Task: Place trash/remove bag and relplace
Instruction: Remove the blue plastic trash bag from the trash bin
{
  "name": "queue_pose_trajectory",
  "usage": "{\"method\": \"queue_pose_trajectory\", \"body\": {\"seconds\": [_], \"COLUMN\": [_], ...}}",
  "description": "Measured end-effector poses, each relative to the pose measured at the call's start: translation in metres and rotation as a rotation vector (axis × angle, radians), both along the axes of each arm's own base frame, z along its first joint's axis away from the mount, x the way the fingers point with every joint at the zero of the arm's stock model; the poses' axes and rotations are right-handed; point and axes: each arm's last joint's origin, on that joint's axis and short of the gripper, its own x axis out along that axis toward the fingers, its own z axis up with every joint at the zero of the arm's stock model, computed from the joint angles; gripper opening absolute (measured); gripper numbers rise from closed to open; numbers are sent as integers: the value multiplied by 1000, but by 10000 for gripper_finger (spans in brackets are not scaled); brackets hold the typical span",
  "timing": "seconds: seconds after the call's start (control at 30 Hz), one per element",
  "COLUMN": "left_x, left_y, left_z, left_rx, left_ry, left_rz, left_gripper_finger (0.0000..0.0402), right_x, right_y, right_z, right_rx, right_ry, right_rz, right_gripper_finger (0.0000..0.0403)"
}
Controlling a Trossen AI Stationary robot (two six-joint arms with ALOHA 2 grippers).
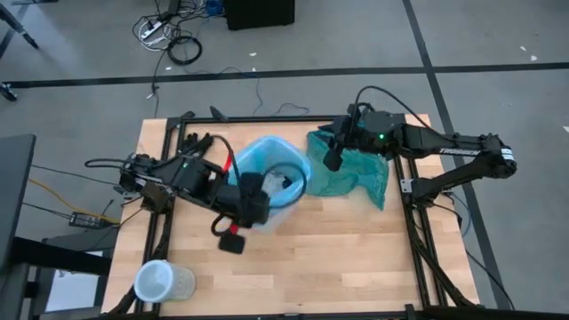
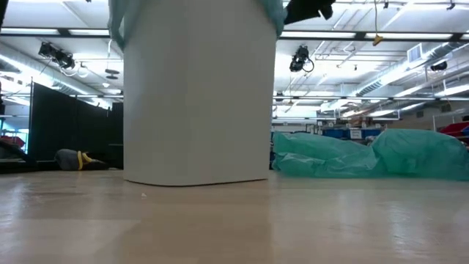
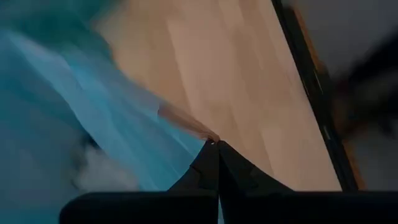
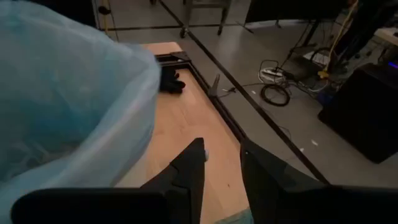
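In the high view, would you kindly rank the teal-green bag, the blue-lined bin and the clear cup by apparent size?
1. Teal-green bag, spread flat, covers most.
2. Blue-lined bin, partly hidden by the left arm, so this gap is unsure.
3. Clear cup, plainly smallest.

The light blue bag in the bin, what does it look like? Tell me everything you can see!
The light blue bag is thin, crinkly, see-through plastic. It lines a white bin that stands upright near the middle of the wooden table, and its top edge folds out over the bin's rim. The left gripper, jaws shut, sits right at the bag's edge at the rim. White scraps show inside it. A darker teal-green bag lies flat beside the bin.
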Motion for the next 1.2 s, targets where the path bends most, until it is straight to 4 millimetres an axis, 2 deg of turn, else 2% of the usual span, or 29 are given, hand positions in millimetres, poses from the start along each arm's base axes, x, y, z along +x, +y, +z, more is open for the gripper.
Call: {"method": "queue_pose_trajectory", "body": {"seconds": [0.07, 0.2, 0.37, 0.53, 0.63, 0.77, 0.83, 1.03, 1.1, 1.2], "left_x": [-9, -20, -32, -45, -58, -64, -66, -53, -54, -62], "left_y": [-5, -21, -26, -28, -25, -18, -15, -1, 7, 21], "left_z": [-8, -20, -14, -6, 9, 34, 48, 77, 83, 94], "left_rx": [8, -14, 23, 17, 0, -13, 4, 183, 281, 435], "left_ry": [115, 190, 146, 114, 58, -102, -199, -508, -555, -622], "left_rz": [-26, -101, -129, -148, -101, -7, -26, -87, -27, 174], "left_gripper_finger": [1, 1, 1, 1, 1, 1, 1, 1, 1, 1], "right_x": [0, 0, 1, 3, 5, 10, 14, 29, 31, 33], "right_y": [-3, -6, -8, -10, -10, -11, -11, -10, -8, -7], "right_z": [0, 0, 0, -3, -8, -11, -13, -20, -22, -23], "right_rx": [14, 24, 45, 146, 164, 167, 175, 243, 247, 247], "right_ry": [-7, -11, -27, -55, -27, -21, -24, -48, -39, -36], "right_rz": [-12, -13, 25, 40, 30, 34, 35, 112, 118, 121], "right_gripper_finger": [85, 75, 76, 75, 76, 75, 75, 75, 75, 71]}}
